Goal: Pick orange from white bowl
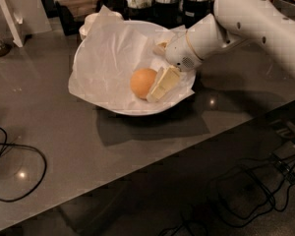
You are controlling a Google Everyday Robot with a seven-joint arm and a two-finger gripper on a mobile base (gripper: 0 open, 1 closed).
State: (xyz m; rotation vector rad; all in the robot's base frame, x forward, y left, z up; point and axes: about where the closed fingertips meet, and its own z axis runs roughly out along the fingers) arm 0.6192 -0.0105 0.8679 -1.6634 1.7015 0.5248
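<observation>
The orange (143, 82) lies inside the white bowl (132, 109), on its white paper lining (108, 58), a little right of the bowl's middle. The bowl stands on a dark grey counter. My gripper (162, 84) reaches into the bowl from the upper right, at the end of the white arm (236, 18). Its cream-coloured tip is low in the bowl, right against the orange's right side. The orange rests on the paper, and part of its right side is hidden behind the gripper.
Small stacked white dishes (90, 21) sit just behind the bowl. Dark containers (162, 4) line the back of the counter. A white card stand (10, 14) is at the back left. A black cable (10, 156) loops on the counter's left. More cables (255, 191) lie below on the right.
</observation>
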